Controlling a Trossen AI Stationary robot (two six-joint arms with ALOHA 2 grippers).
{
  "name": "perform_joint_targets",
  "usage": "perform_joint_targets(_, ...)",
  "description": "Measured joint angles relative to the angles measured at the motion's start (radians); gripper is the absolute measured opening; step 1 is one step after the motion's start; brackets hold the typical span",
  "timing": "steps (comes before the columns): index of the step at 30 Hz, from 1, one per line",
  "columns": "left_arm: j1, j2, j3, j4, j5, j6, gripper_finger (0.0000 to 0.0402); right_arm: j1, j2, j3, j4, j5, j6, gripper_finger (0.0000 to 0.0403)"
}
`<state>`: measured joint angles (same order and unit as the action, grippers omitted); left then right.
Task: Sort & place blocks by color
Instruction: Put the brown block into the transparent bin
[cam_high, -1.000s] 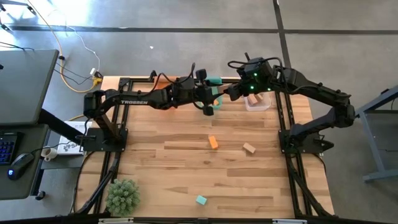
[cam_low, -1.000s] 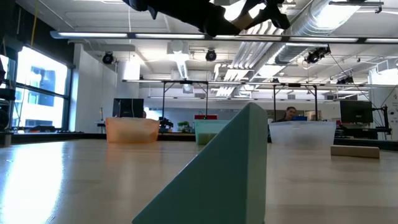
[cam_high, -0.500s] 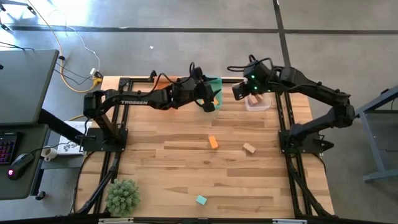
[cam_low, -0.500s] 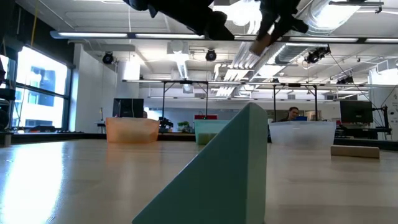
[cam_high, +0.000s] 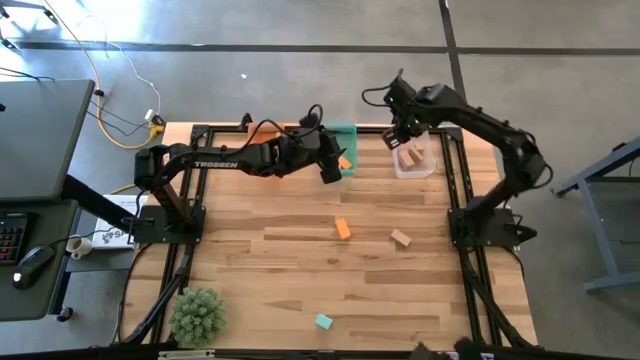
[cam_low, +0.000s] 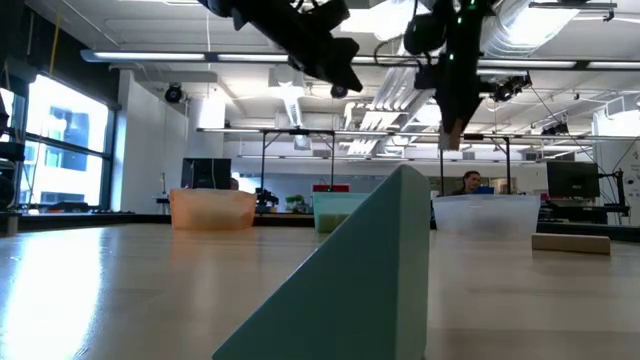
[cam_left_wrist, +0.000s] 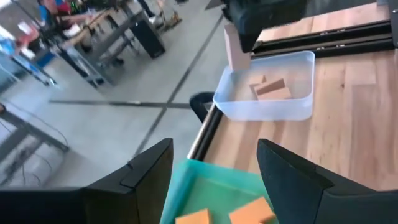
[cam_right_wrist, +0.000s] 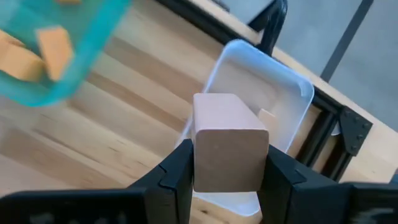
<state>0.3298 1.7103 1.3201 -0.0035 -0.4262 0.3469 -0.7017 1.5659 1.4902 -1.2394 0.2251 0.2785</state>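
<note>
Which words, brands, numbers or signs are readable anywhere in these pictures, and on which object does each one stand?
"TROSSEN": white letters on the left arm, read in the high view.
Paper sheet beside the table's left edge: dark printing, too small to read.
Nothing else is readable: blocks, bins and room screens show no legible text.

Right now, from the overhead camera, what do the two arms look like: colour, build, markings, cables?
Both are dark, slim, jointed arms on black frame mounts. The left arm carries white TROSSEN lettering along its link, with a black cable near its wrist. The right arm has black cable loops above its wrist. Each ends in a dark two-fingered tool: left tool, right tool.
</note>
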Motion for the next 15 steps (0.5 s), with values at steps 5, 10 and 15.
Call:
perform_joint_targets(5,0.000,0.000,0.000,-0.040,-0.003,-0.060,0.0220,-0.109,0.096,0.000,0.001,-0.037,-0.134,0.0112)
perform_joint_targets(10,0.000,0.000,0.000,-0.097,-0.011,-0.110,0.0220,-0.188,0.179,0.000,0.002,-0.043,-0.201,0.0112)
perform_joint_targets(15,0.000,-0.002,0.000,-0.184,-0.056,-0.150,0.0220,-0.228,0.251,0.000,0.004,-0.045,-0.251,0.0112)
